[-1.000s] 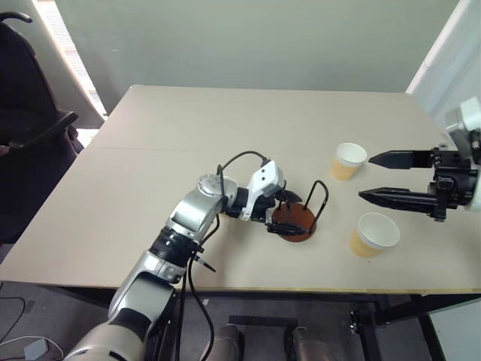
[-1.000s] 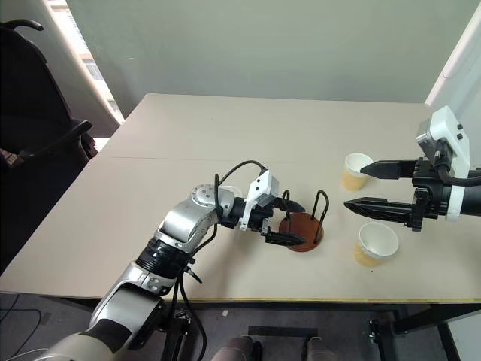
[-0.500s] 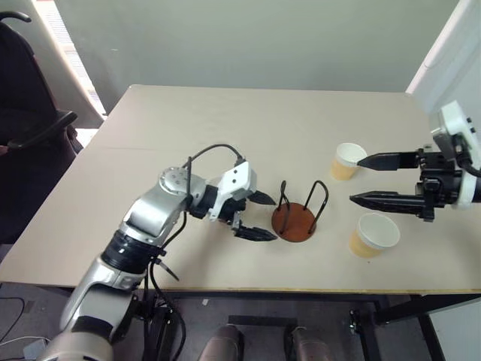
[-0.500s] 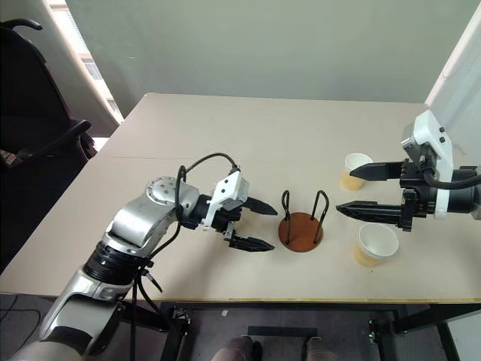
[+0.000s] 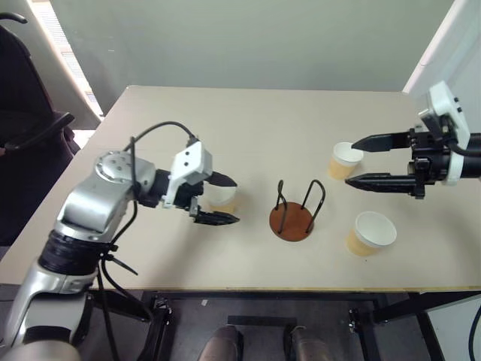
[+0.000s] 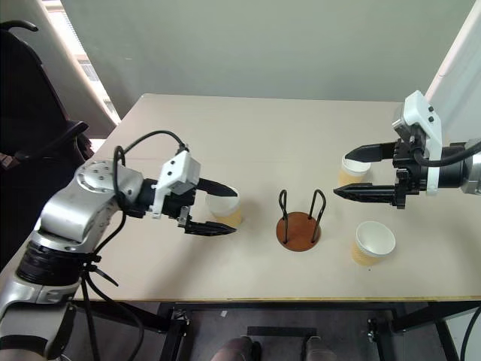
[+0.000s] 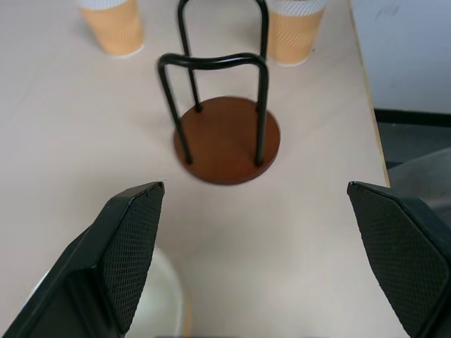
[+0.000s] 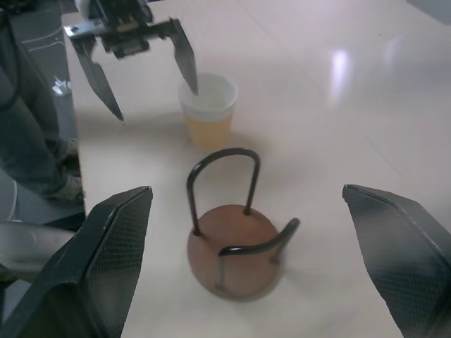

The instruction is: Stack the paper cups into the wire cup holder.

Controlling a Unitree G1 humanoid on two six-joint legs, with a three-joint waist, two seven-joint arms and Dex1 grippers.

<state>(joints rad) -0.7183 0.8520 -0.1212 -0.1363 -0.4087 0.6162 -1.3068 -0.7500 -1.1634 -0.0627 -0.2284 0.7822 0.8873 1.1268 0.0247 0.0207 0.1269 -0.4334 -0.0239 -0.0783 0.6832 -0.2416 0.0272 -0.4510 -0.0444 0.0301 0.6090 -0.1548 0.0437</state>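
On a tan table (image 5: 225,120), the empty wire cup holder (image 5: 294,213) stands between 3 upright paper cups: 1 (image 5: 220,197) to its left, 2 (image 5: 344,160) (image 5: 370,233) to its right. The left gripper (image 5: 219,200) hovers with fingers spread around the left cup, and the right gripper (image 5: 355,162) hovers spread beside the far right cup.

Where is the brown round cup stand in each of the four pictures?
Left eye view: wire cup holder standing at table centre, towards the front edge.
Right eye view: same spot.
Left wrist view: straight ahead, upper middle.
Right wrist view: lower middle.
Shared landmark: the cup by the left hand.
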